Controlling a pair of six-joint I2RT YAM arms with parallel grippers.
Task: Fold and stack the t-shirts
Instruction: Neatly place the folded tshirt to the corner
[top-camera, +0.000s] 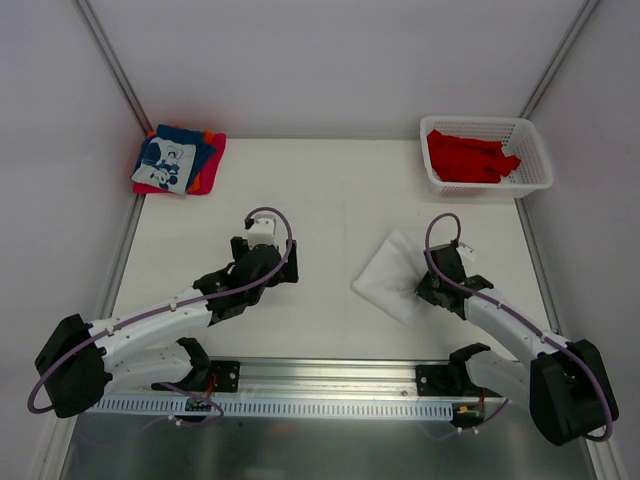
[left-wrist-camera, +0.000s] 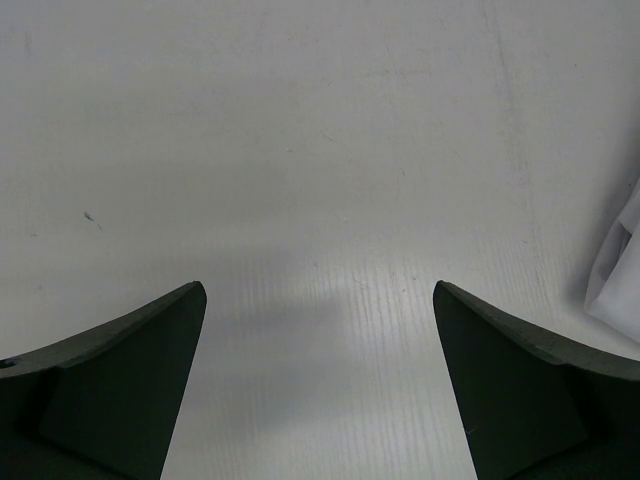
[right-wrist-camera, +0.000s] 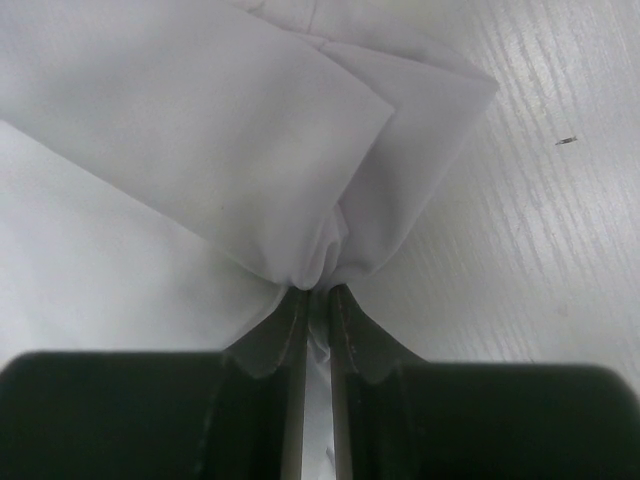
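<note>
White t-shirt (right-wrist-camera: 200, 130) in right gripper (right-wrist-camera: 318, 300)

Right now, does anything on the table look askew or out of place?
Only mildly: the folded stack in the far left corner is fanned, layers not squared, and the red shirts lie crumpled in the basket.

white t-shirt (left-wrist-camera: 622, 280) cropped, blue t-shirt (top-camera: 168, 160) print unreadable

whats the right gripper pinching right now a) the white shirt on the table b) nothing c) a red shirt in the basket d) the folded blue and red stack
a: the right gripper has its jaws pinched shut on a bunched edge of the white shirt.
</note>
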